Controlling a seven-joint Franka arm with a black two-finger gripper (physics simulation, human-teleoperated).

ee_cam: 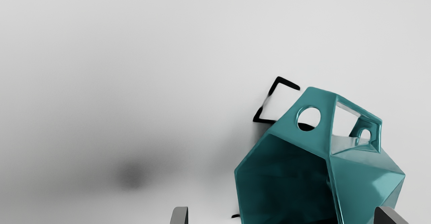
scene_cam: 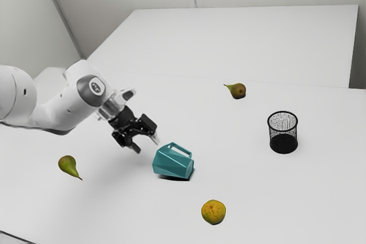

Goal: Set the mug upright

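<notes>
In the exterior view a teal faceted mug [scene_cam: 173,163] lies on its side, its handle pointing up and toward the exterior view's right. My black gripper [scene_cam: 146,141] is above the table just to the exterior view's left of the mug, apart from it. From the wrist view, the mug [ee_cam: 360,177] shows its dark open mouth and its handle with a round hole. The gripper [ee_cam: 281,215] is open there, its two tips spread wide at the bottom edge, with part of the mug showing between them and neither tip clearly pressing on it.
A green pear [scene_cam: 67,166] lies near the arm, and a yellow-orange fruit [scene_cam: 213,212] sits nearer the camera than the mug. Toward the exterior view's right stand a black mesh cup [scene_cam: 283,134] and, farther back, a brownish pear [scene_cam: 237,90], all on the white table [scene_cam: 137,210].
</notes>
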